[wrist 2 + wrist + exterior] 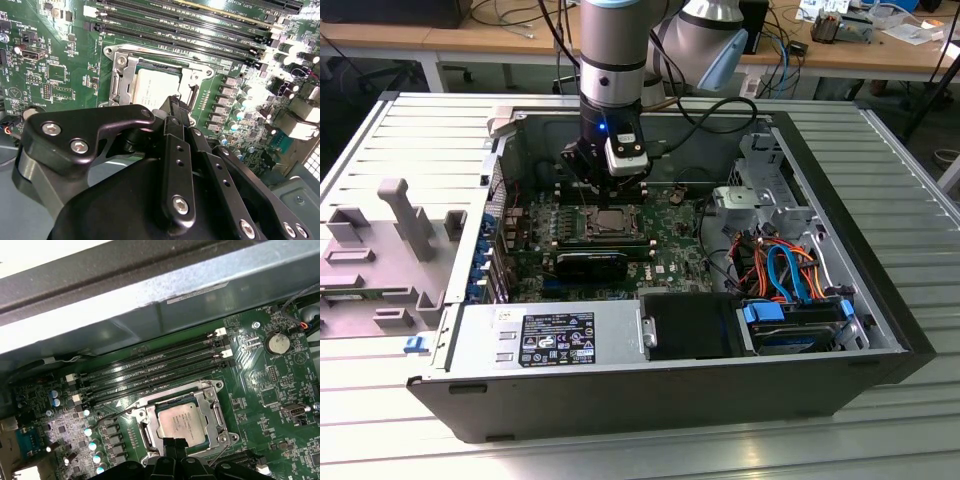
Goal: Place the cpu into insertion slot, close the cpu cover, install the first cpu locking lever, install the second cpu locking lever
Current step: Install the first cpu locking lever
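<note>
Print on the power supply label (558, 338) and the cpu (182, 422) cannot be read.

You see the cpu (181, 421) top as dull grey metal, the cpu cover (216, 412) as shinier metal, the gripper (175, 104) matt black.

In the exterior view, light is cast evenly from overhead, the case (670, 398) is left shadowed inside, and a sheen is seen on the table (620, 456). In the second wrist view the memory slots (215, 29) and capacitors (250, 92) are burnt out by glare; in the first wrist view a dull reflection is carried by the cpu (182, 422).
</note>
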Robot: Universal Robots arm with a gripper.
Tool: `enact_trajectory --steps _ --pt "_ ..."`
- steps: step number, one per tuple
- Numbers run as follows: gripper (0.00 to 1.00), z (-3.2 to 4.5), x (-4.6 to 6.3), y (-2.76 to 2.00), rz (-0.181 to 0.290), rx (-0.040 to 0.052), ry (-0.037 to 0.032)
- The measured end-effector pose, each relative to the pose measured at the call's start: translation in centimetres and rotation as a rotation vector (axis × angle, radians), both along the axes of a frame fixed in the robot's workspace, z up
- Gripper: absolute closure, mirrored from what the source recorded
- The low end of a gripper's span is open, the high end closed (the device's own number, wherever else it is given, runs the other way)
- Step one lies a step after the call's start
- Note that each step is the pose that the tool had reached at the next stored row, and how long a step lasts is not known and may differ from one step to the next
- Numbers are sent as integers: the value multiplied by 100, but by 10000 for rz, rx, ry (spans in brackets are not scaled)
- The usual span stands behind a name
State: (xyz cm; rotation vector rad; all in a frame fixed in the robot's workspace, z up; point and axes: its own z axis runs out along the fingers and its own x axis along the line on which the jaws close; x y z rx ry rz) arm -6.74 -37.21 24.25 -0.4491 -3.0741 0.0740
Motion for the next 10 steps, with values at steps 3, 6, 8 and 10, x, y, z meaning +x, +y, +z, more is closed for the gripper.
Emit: enact_trajectory --steps 3,6,8,10 --pt "89 0 0 0 29 0 0" --pt "89 0 0 0 69 0 -1" --pt "89 0 0 0 111 0 0" --pt "89 0 0 0 137 0 -1"
